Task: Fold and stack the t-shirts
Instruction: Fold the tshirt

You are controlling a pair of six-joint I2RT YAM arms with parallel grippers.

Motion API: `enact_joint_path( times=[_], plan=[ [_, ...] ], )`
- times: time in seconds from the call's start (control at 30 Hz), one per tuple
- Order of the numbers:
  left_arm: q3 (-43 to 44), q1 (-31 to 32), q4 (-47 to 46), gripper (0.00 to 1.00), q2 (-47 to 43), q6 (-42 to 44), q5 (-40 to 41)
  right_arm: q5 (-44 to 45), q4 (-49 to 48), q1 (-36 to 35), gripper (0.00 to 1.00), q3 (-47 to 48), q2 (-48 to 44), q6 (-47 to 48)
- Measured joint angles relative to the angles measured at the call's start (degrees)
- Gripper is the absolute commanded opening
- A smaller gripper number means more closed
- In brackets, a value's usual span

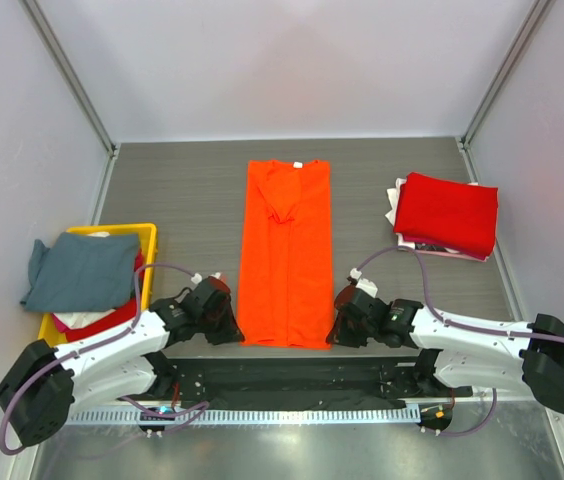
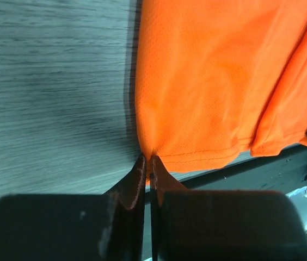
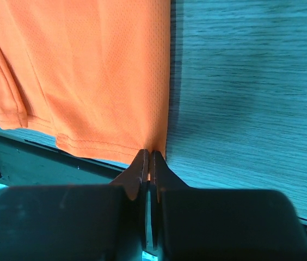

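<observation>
An orange t-shirt (image 1: 285,255) lies in a long strip down the middle of the table, sleeves folded in, hem toward me. At its near left corner my left gripper (image 1: 237,335) is shut on the hem; the wrist view shows orange cloth (image 2: 208,81) pinched between the closed tips (image 2: 149,159). My right gripper (image 1: 334,335) is likewise shut on the near right hem corner (image 3: 151,153), with the orange cloth (image 3: 88,76) spreading away from it. A folded red t-shirt (image 1: 447,212) tops a stack at the right. A grey-blue t-shirt (image 1: 80,270) drapes over the bin.
A yellow bin (image 1: 132,233) at the left holds red and white clothes under the grey-blue one. White and pink cloth (image 1: 398,200) peeks out beneath the red stack. The black mounting rail (image 1: 282,375) runs along the table's near edge, just in front of the hem.
</observation>
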State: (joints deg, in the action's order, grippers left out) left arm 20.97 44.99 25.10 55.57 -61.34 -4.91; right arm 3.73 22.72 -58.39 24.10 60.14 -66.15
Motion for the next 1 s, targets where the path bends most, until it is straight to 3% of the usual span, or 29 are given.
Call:
enact_joint_path(
  times=[0.27,0.5,0.73,1.0],
  plan=[
    [0.87,-1.46,1.36,0.0,-1.42,0.55,-0.96,1.05,1.53,0.0,0.01,0.68,-1.9,0.24],
    [6.73,-8.9,2.56,0.0,-2.95,2.38,-4.87,4.35,5.77,3.04,0.01,7.98,-4.33,3.5],
    [16.26,-15.41,2.32,0.0,6.36,5.31,-8.33,4.22,6.73,14.78,0.01,16.72,1.75,11.45],
    [29.35,-24.5,0.42,0.0,19.28,8.04,-9.22,2.69,7.43,25.53,0.01,29.57,15.96,20.39]
  ],
)
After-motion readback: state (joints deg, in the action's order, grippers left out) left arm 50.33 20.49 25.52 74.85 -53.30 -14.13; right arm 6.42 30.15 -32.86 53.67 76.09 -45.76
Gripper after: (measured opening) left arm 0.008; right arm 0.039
